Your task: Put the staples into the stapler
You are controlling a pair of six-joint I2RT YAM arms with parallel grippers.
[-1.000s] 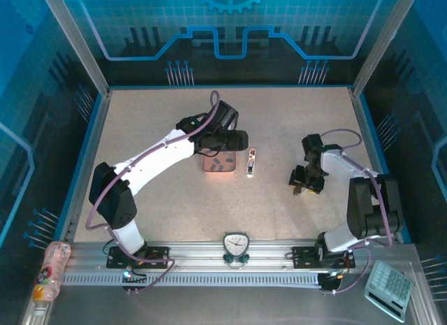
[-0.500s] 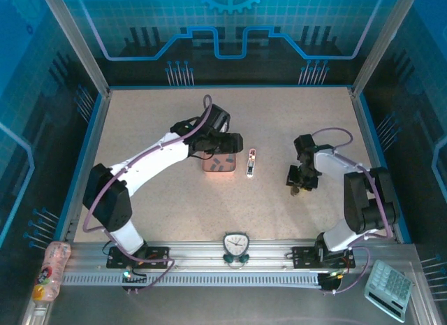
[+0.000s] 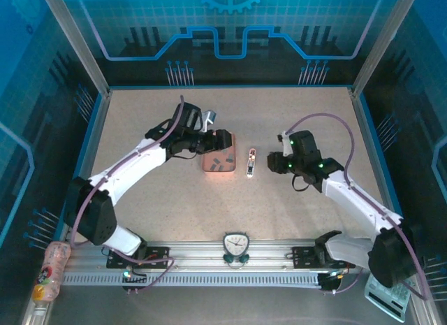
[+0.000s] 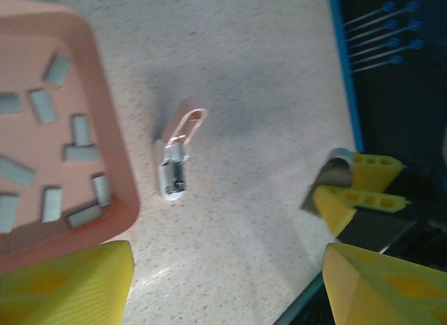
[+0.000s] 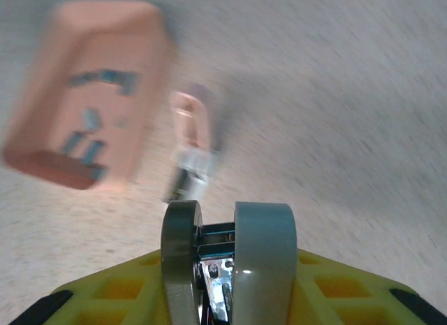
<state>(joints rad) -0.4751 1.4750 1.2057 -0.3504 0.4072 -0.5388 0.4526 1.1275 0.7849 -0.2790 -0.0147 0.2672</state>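
Note:
The stapler (image 3: 251,162) lies flat on the speckled table just right of the salmon-pink tray (image 3: 230,155). It is small, pale pink and silvery (image 4: 178,150) (image 5: 192,154). Several dark grey staples (image 4: 63,154) (image 5: 91,136) lie loose in the tray (image 4: 105,129). My left gripper (image 3: 222,140) (image 4: 223,269) hovers at the tray's upper edge, open wide and empty. My right gripper (image 3: 274,162) (image 5: 216,213) hangs just right of the stapler and points at it. Its yellow fingers hold a small grey object with metal parts.
A small clock (image 3: 235,244) stands on the front rail between the arm bases. A calculator (image 3: 389,289) lies at the near right and a pink bottle (image 3: 50,269) at the near left. Blue walls (image 3: 94,129) ring the table.
The right arm swung left from the right side toward the stapler, and its jaws narrowed. The left gripper moved a little leftward over the tray.

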